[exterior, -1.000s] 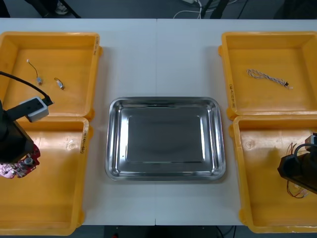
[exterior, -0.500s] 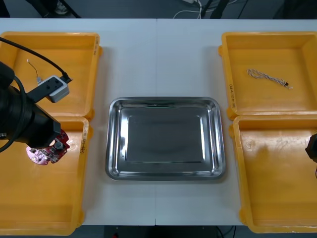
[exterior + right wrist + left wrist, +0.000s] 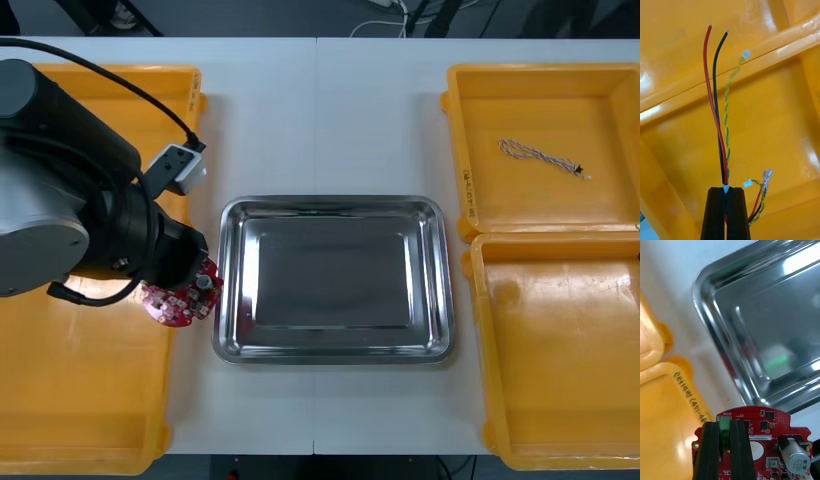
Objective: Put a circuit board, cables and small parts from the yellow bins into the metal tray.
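The left gripper well above the table beside the left rim of the metal tray, fingers clamped on the red circuit board, the right gripper over a yellow bin, pinching the red and black cables.

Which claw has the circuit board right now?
The left claw, shut on the round red circuit board beside the left rim of the metal tray; the right claw is shut on cables over a yellow bin.
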### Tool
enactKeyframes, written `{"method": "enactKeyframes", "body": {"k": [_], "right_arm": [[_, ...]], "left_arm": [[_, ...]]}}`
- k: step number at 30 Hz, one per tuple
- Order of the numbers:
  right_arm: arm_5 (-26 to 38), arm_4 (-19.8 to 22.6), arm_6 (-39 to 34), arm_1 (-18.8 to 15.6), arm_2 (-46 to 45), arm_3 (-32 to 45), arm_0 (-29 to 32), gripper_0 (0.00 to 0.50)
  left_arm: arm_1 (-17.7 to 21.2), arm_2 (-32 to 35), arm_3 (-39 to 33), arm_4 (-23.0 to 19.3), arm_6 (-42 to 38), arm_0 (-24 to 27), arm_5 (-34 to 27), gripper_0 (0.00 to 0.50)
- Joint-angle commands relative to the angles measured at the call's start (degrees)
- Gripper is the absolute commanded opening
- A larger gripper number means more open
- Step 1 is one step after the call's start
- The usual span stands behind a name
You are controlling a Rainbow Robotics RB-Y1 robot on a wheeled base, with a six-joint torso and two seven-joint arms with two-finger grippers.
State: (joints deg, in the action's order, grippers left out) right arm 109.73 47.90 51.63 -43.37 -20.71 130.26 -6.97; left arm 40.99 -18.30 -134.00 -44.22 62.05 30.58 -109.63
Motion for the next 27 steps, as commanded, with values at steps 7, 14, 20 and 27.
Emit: {"method": "enactKeyframes", "body": {"k": [7, 14, 20, 27], "right_arm": [[0.3, 8.8, 11.8, -9.9, 0.7, 2.5, -2.8, 0.000], [0.3, 11.2, 19.6, -12.3, 5.0, 2.5, -7.3, 0.000], [0.3, 12.6, 23.5, -12.7, 9.1, 1.7, -11.2, 0.000], [0.3, 13.1, 24.1, -13.1, 16.3, 1.2, -16.1, 0.000]], "left_arm": [[-6.3, -8.8, 4.6, 5.9, -5.5, 6.5, -0.4, 0.000], [-9.4, -13.7, 9.6, 10.9, -6.3, 7.8, 0.1, 0.000], [-11.4, -16.9, 13.9, 13.4, -6.9, 9.0, 4.4, 0.000], [-12.2, -20.1, 18.0, 14.8, -7.3, 9.3, 10.8, 0.000]]}}
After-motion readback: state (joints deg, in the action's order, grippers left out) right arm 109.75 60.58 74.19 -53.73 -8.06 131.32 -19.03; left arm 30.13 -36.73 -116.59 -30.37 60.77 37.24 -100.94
